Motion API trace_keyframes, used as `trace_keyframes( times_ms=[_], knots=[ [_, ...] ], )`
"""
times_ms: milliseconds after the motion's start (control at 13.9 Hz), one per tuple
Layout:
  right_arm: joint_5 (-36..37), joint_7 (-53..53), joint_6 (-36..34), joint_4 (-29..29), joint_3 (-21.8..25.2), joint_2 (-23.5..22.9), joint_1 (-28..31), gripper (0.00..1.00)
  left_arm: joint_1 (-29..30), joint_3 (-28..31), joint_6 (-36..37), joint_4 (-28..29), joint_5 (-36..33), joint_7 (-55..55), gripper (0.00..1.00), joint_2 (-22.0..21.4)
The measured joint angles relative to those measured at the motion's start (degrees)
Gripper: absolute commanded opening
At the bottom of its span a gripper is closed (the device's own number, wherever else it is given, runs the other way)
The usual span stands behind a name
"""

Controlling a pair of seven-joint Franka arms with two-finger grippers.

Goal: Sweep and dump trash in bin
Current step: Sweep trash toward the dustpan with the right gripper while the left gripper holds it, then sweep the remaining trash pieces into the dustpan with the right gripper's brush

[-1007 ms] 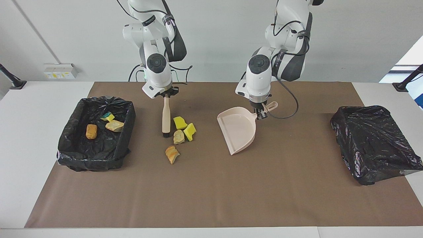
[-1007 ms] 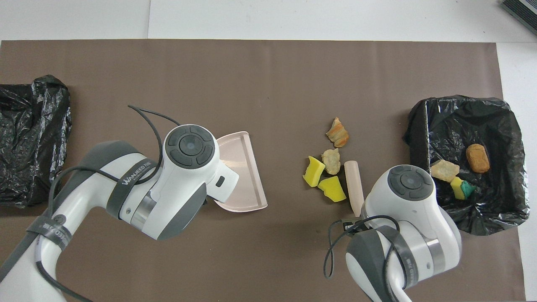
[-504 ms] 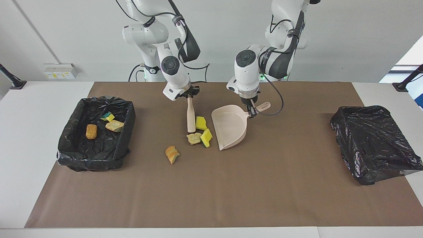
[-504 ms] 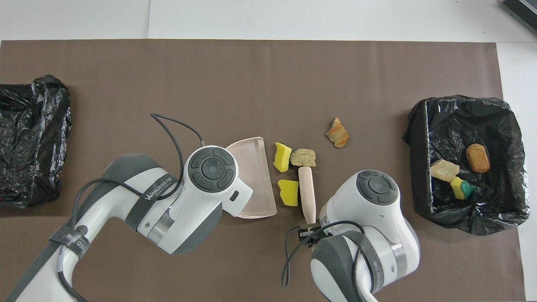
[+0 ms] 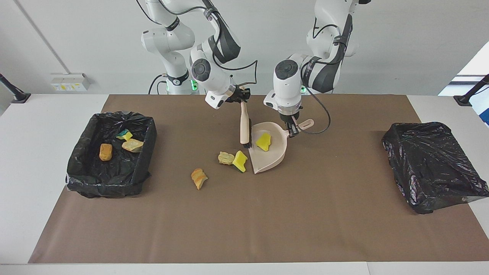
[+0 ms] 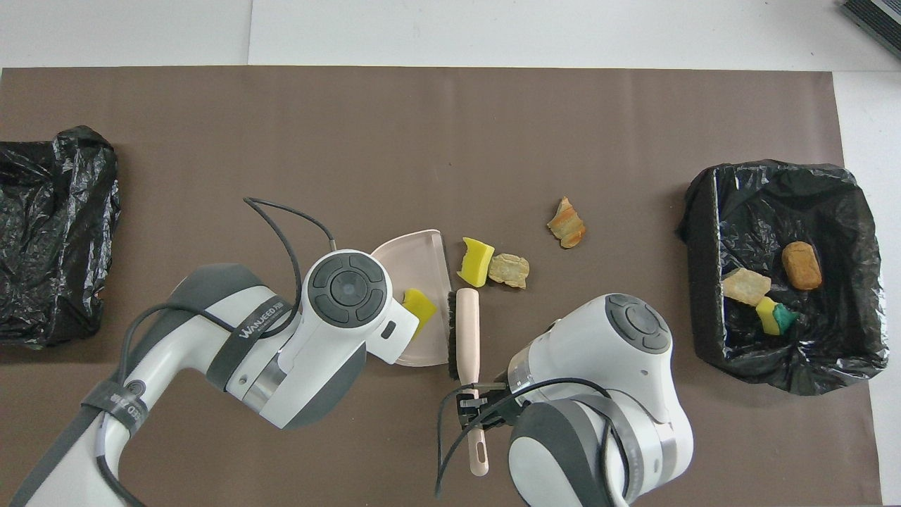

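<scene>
Facing view: right jaws [image 5: 240,100] clenched on the handle of the brush [image 5: 244,126], which hangs tilted below them, bristle end down at the open lip of the dustpan [image 5: 276,153]. Left jaws [image 5: 292,130] clenched on the dustpan handle; the pan lies on the brown mat [image 5: 244,229], its mouth toward the right arm's end of the desk [image 5: 23,191].

Trash:
- one yellow sponge piece [image 5: 263,141] lies inside the pan, just below and beside the left jaws; in the overhead view it is partly covered by the left arm [image 6: 419,308]
- a second yellow sponge piece, green-backed [image 5: 240,160], lies on the mat just short of the pan lip, farther from the robots than the brush tip
- a tan lump [image 5: 226,157] is just beside that sponge, toward the right arm's end
- an orange-brown lump [image 5: 199,178] lies alone, farther out again, well apart from both jaws
- three pieces lie in the open black-lined bin [image 5: 82,168] at the right arm's end: an orange-brown lump [image 5: 106,151], a tan lump [image 5: 132,145], a yellow-green sponge [image 5: 124,134]

A second black-bagged bin [image 5: 431,164] sits at the left arm's end, well apart from the left jaws
</scene>
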State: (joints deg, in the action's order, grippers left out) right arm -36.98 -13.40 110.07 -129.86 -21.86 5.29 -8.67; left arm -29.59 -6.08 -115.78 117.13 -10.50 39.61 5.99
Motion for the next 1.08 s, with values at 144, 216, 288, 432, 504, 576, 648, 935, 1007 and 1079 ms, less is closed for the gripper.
trace_keyframes(
  times_ms=[144,216,288,432,504,576,648,935,1007,1079],
  knots=[
    [9.59,0.00,-4.58,2.04,0.34,2.78,3.15,0.00,0.10,0.09,-0.68,0.32,0.01,-1.72,0.00,-0.04],
    [15.97,0.01,-5.43,2.88,0.46,3.59,4.16,0.00,0.22,0.12,-0.86,0.37,0.02,-2.31,0.00,-0.04],
    [23.02,0.01,-5.45,3.54,0.50,3.80,4.68,0.00,0.41,0.12,-1.07,0.42,0.03,-2.60,0.00,-0.04],
    [36.54,2.48,-5.43,5.38,0.54,2.41,6.36,0.00,0.79,0.14,-1.68,0.55,0.06,-2.85,0.00,-0.03],
    [41.27,5.41,-5.43,6.91,0.57,0.88,8.06,0.00,0.99,0.21,-2.23,0.62,0.10,-3.00,0.00,-0.03],
    [45.89,8.15,-5.37,8.80,0.63,-1.28,10.17,0.00,1.38,0.21,-2.85,0.72,0.20,-3.15,0.00,-0.01],
    [50.35,10.00,-5.09,10.76,0.67,-4.03,12.19,0.00,1.67,0.23,-3.21,0.89,0.31,-3.24,0.00,0.06],
    [57.41,11.25,-1.45,15.23,0.75,-14.34,15.34,0.00,1.88,0.22,-3.45,1.58,0.38,-4.70,0.00,0.53],
    [57.12,11.25,-1.37,15.35,0.65,-15.39,15.32,0.00,1.88,0.21,-3.45,1.67,0.39,-5.13,0.00,0.55],
    [55.27,11.23,-1.38,15.28,0.52,-15.95,15.24,0.00,1.88,0.16,-3.43,1.72,0.39,-5.58,0.00,0.56]
  ],
)
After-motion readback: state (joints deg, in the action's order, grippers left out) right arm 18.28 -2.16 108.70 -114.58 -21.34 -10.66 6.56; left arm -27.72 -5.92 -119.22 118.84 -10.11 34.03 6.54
